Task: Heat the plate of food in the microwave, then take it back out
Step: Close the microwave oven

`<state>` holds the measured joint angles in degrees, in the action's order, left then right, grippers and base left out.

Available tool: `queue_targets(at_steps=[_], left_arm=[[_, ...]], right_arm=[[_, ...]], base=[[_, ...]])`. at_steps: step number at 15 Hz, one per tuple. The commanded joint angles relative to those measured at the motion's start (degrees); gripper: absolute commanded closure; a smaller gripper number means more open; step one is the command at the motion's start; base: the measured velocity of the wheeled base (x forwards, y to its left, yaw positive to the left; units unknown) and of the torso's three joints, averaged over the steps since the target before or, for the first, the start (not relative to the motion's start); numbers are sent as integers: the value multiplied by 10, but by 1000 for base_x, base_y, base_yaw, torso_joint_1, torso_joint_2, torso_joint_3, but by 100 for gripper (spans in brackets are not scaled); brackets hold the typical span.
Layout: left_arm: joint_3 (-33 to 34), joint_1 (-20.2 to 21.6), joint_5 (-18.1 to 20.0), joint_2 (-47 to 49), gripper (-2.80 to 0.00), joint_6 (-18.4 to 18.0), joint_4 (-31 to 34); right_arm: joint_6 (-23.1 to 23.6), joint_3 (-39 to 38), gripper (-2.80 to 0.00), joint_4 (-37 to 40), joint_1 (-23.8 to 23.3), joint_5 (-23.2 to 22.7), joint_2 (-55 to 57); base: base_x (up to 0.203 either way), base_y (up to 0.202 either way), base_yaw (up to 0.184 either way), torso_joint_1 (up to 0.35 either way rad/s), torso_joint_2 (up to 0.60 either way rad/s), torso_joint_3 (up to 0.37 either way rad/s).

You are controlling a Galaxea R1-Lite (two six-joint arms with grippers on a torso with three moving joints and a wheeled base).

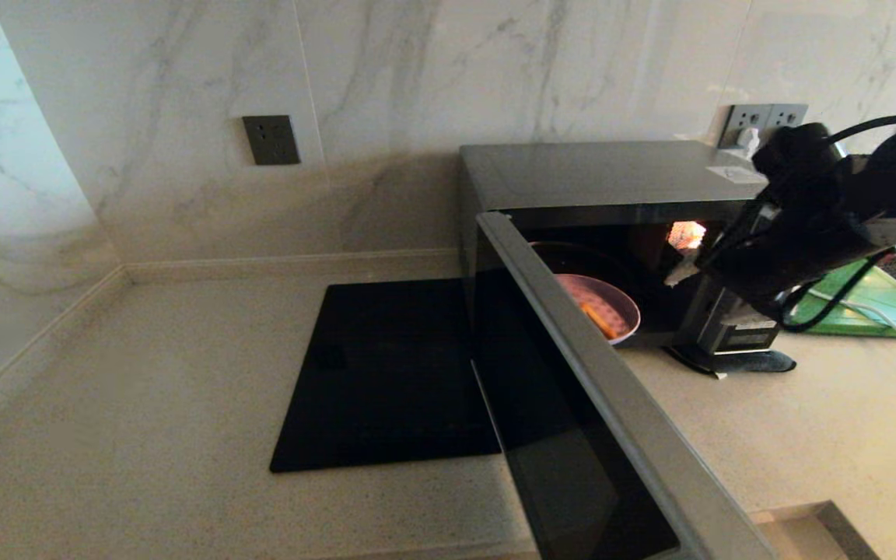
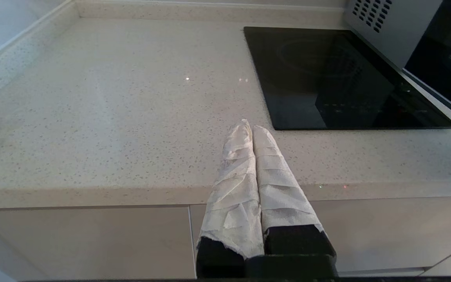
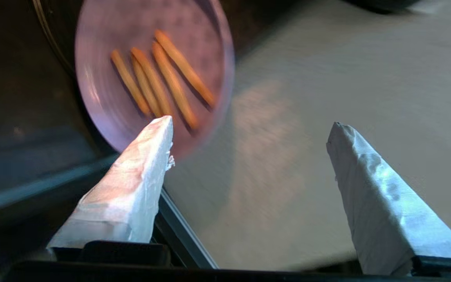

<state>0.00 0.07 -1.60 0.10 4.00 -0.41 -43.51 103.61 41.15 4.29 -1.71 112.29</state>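
The silver-grey microwave stands at the back of the counter with its dark glass door swung wide toward me and its inside lit. The pale lilac plate of food lies at the front of the cavity, fry-like sticks on it, its near rim at the sill. My right gripper hovers just right of the opening, open, with nothing between its white-wrapped fingers; it is a little short of the plate. My left gripper is shut and empty over the counter's front edge, left of the cooktop.
A flat black cooktop lies left of the microwave, partly behind the open door. A green tray rests on the counter at the right, under my right arm's cables. A dark wall socket is on the marble wall.
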Motion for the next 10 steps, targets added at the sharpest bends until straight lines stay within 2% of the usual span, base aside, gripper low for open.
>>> queue_targets(at_steps=[1,4,10], left_arm=[[0,0,-1,0,0,0,0],[0,0,-1,0,0,0,0],[0,0,-1,0,0,0,0]], right_arm=[[18,-73,-280,7,0,13,-116],[67,-148,-280,30,-4,40,-216],[152,-244,-280,45,-12,49,-374]], base=[[0,0,0,0,0,0],[0,0,0,0,0,0],[0,0,0,0,0,0]])
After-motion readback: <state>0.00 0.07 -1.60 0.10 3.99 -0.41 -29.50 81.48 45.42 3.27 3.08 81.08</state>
